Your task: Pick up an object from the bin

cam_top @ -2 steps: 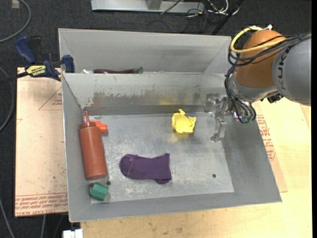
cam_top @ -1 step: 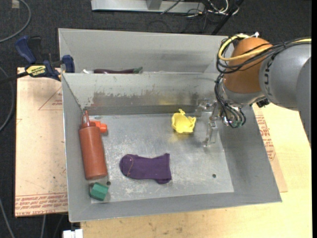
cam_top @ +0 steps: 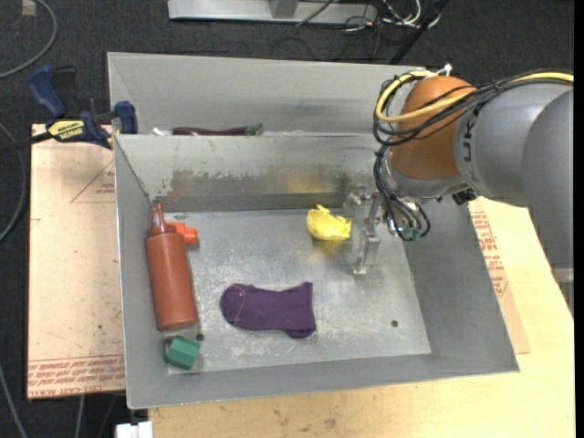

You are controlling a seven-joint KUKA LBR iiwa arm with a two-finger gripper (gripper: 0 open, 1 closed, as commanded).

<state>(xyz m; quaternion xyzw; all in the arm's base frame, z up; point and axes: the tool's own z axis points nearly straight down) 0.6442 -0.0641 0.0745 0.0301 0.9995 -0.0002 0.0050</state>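
The grey metal bin holds five loose things, spread out and not heaped. Along the left wall lies a red-brown squeeze bottle, on its side, nozzle toward the back wall. A small orange piece sits just beside its neck. Near the front left corner, just beyond the bottle's base, is a small green block. A purple sock lies flat on the floor at front centre, apart from the rest. Toward the back, right of centre, is a yellow crumpled thing. The arm reaches in from the right, its orange wrist cover and cables above the bin's right side. The gripper hangs low over the floor, just to the right of the yellow crumpled thing and nearest to it of all the contents. Whether the gripper is open or closed I cannot tell from where I stand.
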